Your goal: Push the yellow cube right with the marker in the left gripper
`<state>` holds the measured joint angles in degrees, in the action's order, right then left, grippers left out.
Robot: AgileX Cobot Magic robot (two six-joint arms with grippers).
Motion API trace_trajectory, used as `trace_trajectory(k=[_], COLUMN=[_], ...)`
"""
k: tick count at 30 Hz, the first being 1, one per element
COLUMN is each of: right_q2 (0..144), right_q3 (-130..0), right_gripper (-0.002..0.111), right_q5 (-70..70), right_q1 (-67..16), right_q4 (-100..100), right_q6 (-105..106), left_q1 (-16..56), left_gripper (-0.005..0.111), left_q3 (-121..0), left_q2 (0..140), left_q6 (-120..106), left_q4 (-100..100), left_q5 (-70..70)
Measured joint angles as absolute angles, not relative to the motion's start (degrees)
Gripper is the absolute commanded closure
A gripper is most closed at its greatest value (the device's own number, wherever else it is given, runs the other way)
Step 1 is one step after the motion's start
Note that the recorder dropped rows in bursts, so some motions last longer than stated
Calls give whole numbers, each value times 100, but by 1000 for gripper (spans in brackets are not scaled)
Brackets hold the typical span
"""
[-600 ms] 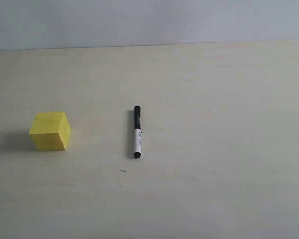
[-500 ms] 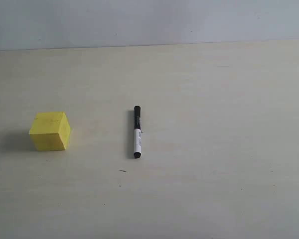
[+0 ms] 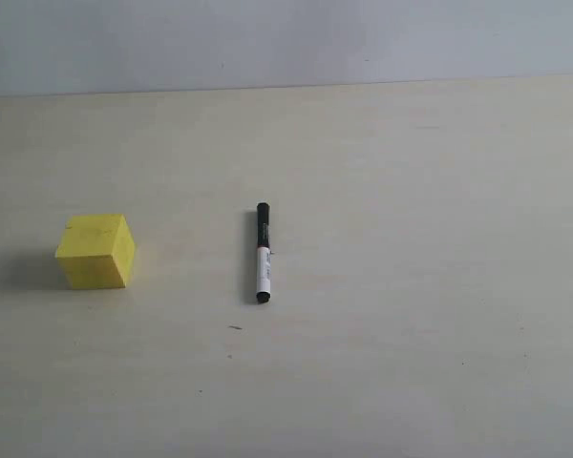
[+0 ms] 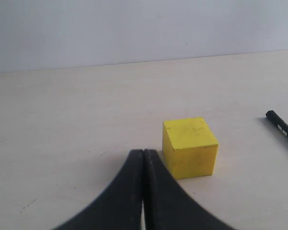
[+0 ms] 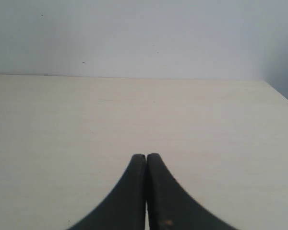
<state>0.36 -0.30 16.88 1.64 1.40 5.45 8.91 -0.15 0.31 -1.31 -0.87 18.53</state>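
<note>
Well, the marker is not in my left tool at all. It lies flat on the desk, to the right of the yellow cube and well apart from it. Its long axis runs front to back, with the black cap at the far end (so pushing the cube right sends it toward the pen). The left tool's fingers are pressed together on nothing, pointing at the desk just beside the cube. The right tool is likewise closed and empty, facing bare desk. Neither arm shows in the exterior view. I judge the left arm nearer to both things, and that it must first open, pass the cube and take the barrel crosswise.
</note>
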Motion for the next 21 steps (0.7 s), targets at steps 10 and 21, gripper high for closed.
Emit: trace_trajectory(k=[10, 21], right_q2=[36, 36], right_q3=[-30, -30], right_gripper=[108, 108], right_q5=[1688, 1688], right_q1=[164, 164], right_q4=[140, 140], right_q6=[545, 545], left_q1=[891, 891], left_gripper=[107, 107], left_q3=[-15, -15], left_q2=[31, 31], left_q6=[-234, 2023], left_q4=[-143, 273], left_q5=[1508, 331])
